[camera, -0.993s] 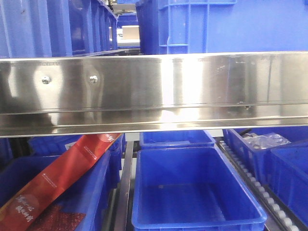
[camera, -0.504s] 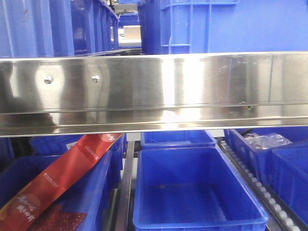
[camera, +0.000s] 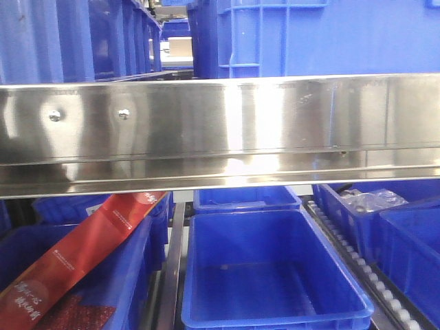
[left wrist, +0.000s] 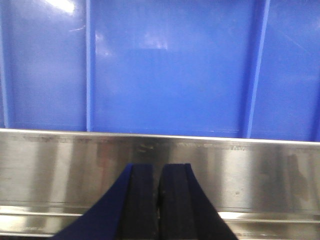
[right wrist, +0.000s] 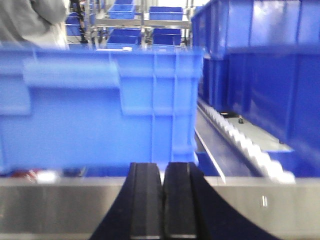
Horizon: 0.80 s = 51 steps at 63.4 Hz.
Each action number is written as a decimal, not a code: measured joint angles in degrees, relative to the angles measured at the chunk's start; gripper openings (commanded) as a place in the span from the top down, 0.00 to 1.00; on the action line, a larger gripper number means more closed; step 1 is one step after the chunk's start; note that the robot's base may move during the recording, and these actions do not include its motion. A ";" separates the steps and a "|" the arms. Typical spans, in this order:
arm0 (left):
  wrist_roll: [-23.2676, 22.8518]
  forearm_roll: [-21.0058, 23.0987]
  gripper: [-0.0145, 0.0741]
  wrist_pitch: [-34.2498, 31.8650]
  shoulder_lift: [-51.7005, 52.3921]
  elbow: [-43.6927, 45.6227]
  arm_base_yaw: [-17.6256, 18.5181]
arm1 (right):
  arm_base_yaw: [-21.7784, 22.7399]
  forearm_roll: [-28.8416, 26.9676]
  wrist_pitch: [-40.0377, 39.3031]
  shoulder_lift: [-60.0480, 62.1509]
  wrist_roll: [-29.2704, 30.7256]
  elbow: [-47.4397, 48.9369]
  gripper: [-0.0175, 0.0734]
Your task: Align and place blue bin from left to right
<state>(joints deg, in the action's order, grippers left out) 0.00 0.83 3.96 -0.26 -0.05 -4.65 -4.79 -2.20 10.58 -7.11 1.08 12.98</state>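
Large blue bins stand on the upper shelf behind a steel rail [camera: 220,130]: one ribbed blue bin [camera: 330,38] at the upper right and a row of others [camera: 69,38] at the upper left. Neither gripper shows in the front view. In the left wrist view my left gripper [left wrist: 160,170] is shut and empty, just short of the rail [left wrist: 250,170], with a ribbed blue bin wall [left wrist: 170,70] filling the view behind. My right gripper [right wrist: 162,167] is shut and empty before the rail [right wrist: 50,205], facing a ribbed blue bin [right wrist: 100,105].
Under the rail sit smaller blue tubs: an empty one [camera: 268,275], one at the left holding a red packet [camera: 82,254], and one at the right with clear plastic bags [camera: 371,203]. A white roller track [right wrist: 240,142] runs beside stacked bins [right wrist: 260,70].
The front view has shifted: the rail's screws and the tubs below now sit a little further left in the frame. No bin has visibly moved.
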 measured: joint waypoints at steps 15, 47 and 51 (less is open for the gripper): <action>0.00 0.00 0.85 0.00 0.00 0.00 0.00 | 0.10 -0.98 -4.38 6.25 0.00 -12.17 0.88; 0.00 0.00 0.85 0.00 0.03 0.00 0.00 | 0.10 -1.37 -5.29 6.61 0.00 -12.98 0.88; 0.00 0.00 0.85 0.00 0.03 0.00 0.00 | 0.10 -1.37 -5.29 6.61 0.00 -12.98 0.88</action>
<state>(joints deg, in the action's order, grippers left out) 0.00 0.83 3.96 -0.23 -0.05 -4.65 -4.69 -3.57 5.29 -0.51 1.08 0.00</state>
